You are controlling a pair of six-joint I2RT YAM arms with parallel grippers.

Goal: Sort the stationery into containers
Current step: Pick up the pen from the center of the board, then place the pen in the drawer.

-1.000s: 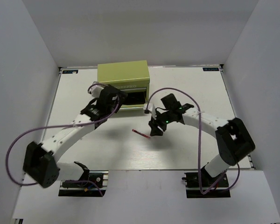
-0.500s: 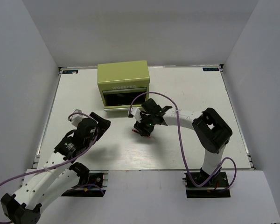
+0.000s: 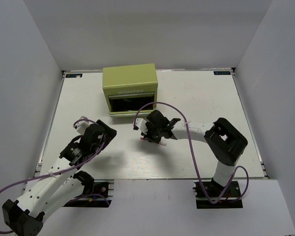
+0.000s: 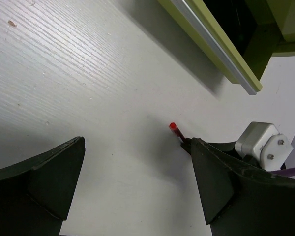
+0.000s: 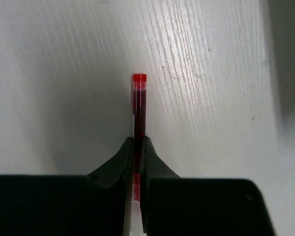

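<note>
Toward the near left corner of the bench (image 3: 196, 98), the left gripper (image 3: 106, 130) hovers with its jaws spread wide and nothing between them; its own camera looks across bare white board at the red pen (image 4: 175, 129) and at the drawer (image 4: 226, 44) beyond. At the far edge, left of the middle, stands the olive-green tool chest (image 3: 130, 78), its drawer pulled out toward the arms, with a dark inside that cannot be read. Just in front of that drawer, near the middle of the bench, the right gripper (image 5: 138, 142) is closed tight on the red pen's shaft, whose capped end sticks out past the fingertips. Whether the pen touches the bench I cannot tell.
</note>
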